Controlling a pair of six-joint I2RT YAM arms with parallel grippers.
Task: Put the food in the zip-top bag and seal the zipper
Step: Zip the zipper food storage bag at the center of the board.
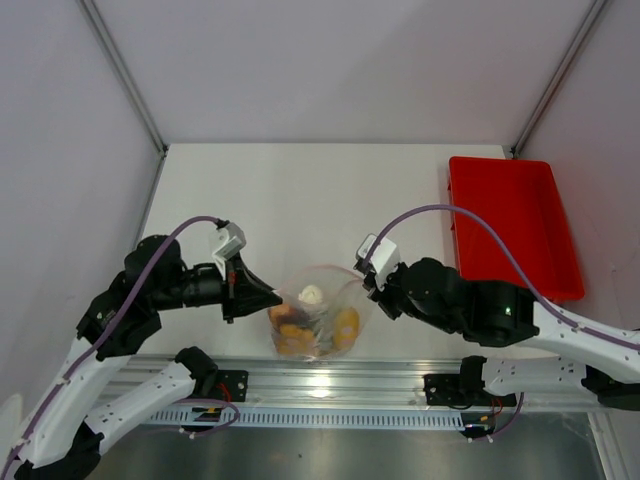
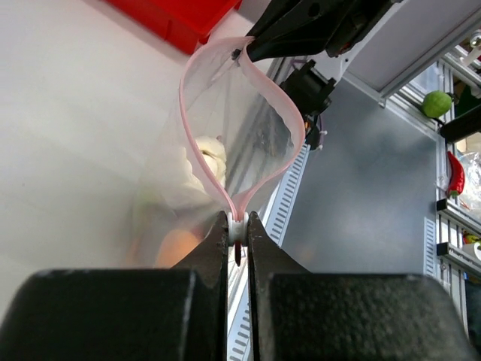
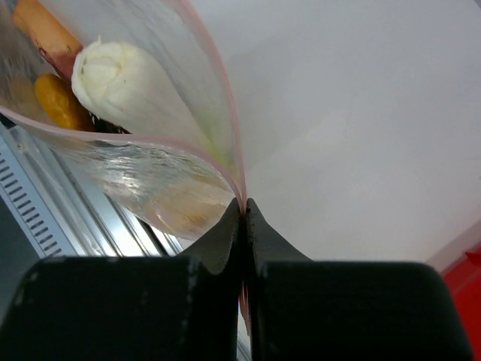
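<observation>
The clear zip-top bag hangs between my two grippers at the table's near edge, its mouth gaping open. Toy food lies inside it: a white-green leek piece, orange and yellow pieces. My left gripper is shut on the white slider at the left end of the pinkish zipper. My right gripper is shut on the zipper's right end. The right wrist view shows the leek and an orange piece through the bag wall.
A red plastic tray stands at the back right of the white table. The aluminium rail with the arm bases runs under the bag. A green ball and a red chilli lie off the table.
</observation>
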